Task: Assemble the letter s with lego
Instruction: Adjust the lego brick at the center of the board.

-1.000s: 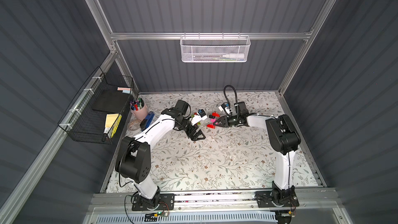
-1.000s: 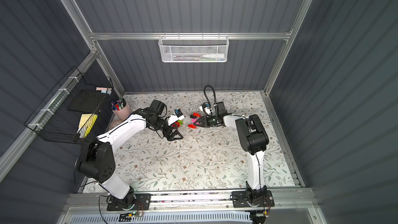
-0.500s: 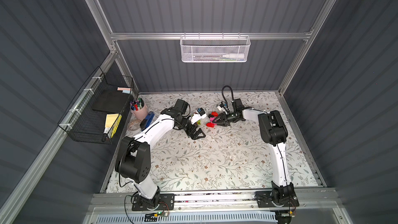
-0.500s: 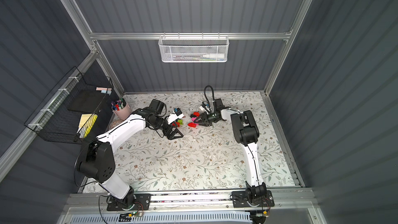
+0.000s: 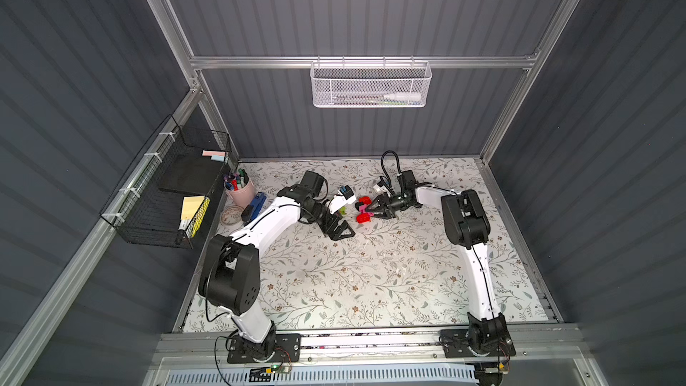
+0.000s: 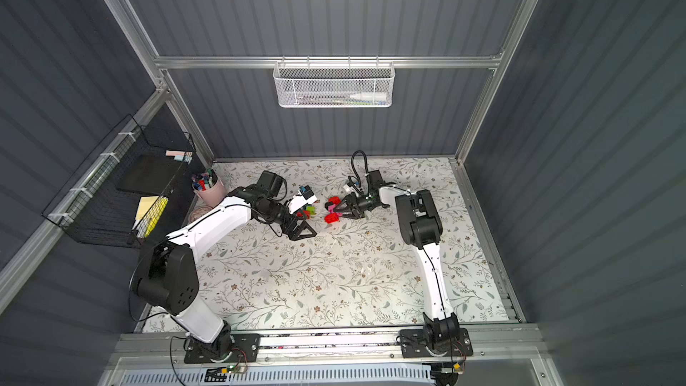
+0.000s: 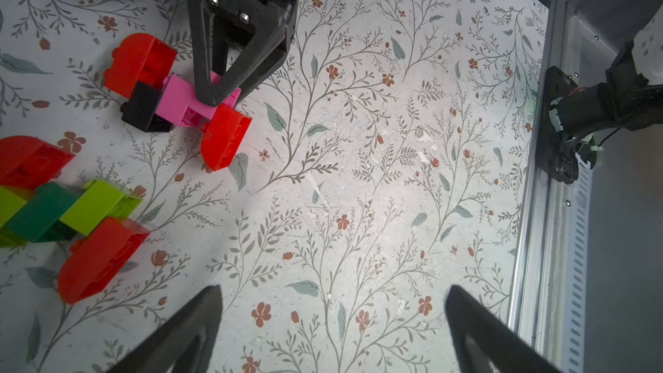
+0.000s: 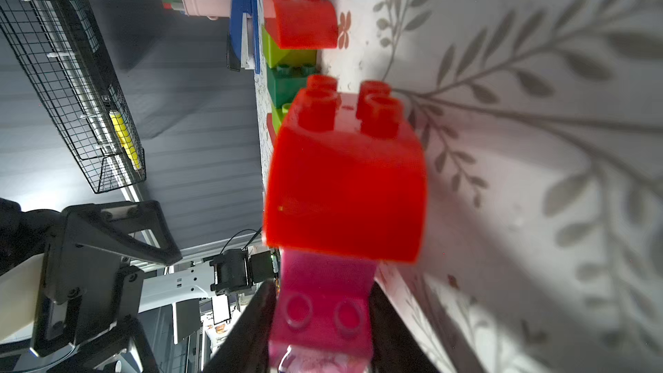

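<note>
Two lego clusters lie on the floral mat near the back middle. One joins red, black, pink and red bricks; both top views show its reds. My right gripper is shut on the pink brick, behind the red brick. The other cluster is lime, dark green and red, partly under the left wrist camera. My left gripper stands wide open over bare mat.
A pink pen cup, a blue stapler and a small round dish sit at the mat's left edge. A black wire basket hangs on the left wall, a white mesh basket on the back wall.
The right arm's elbow has swung in toward the middle while its gripper stayed at the red and pink bricks. The left arm has not moved.
</note>
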Motion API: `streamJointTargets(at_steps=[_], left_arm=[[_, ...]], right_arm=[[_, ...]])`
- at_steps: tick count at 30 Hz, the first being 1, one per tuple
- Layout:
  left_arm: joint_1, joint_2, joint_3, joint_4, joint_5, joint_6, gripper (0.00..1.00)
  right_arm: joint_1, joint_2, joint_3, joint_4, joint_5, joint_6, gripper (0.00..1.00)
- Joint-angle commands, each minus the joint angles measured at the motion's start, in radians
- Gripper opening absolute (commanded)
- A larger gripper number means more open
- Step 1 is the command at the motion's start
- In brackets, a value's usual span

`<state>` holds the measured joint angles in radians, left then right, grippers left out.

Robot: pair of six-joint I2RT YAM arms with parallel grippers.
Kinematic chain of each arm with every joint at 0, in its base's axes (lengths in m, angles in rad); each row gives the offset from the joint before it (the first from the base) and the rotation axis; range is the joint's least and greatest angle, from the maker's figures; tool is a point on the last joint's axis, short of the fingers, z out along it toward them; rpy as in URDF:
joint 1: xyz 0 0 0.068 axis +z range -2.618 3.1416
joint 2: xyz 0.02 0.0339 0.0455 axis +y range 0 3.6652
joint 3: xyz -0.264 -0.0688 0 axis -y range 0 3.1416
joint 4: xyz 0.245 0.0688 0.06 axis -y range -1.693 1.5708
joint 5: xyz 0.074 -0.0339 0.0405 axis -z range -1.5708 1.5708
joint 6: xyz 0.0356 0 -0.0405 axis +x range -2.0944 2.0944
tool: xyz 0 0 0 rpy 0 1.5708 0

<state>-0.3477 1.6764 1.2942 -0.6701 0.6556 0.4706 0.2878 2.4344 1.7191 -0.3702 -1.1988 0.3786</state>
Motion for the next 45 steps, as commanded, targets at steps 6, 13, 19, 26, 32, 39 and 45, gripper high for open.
streamJointTargets(at_steps=[6,13,19,26,32,39,45], left_arm=[[0.009,0.017,0.031,-0.019,0.027,-0.007,0.99],[0.009,0.025,0.033,-0.029,0.032,-0.001,0.99],[0.01,0.026,0.036,-0.03,0.038,0.002,0.99],[0.012,0.026,0.043,-0.033,0.038,0.002,0.99],[0.013,0.022,0.042,-0.034,0.038,0.005,0.99],[0.019,0.019,0.044,-0.028,0.012,-0.009,1.0],[0.029,0.004,0.044,0.018,-0.131,-0.112,0.99]], right_arm=[[-0.001,0.004,-0.054,0.16,0.012,0.153,0.42],[0.0,-0.017,-0.137,0.328,0.062,0.273,0.47],[0.002,-0.078,-0.183,0.289,0.147,0.216,0.55],[0.037,-0.193,-0.237,0.163,0.346,0.092,0.7],[0.074,-0.246,-0.241,0.089,0.491,0.038,0.7],[0.136,-0.298,-0.184,-0.013,0.722,-0.03,0.71],[0.135,-0.364,-0.179,-0.003,0.743,-0.048,0.74]])
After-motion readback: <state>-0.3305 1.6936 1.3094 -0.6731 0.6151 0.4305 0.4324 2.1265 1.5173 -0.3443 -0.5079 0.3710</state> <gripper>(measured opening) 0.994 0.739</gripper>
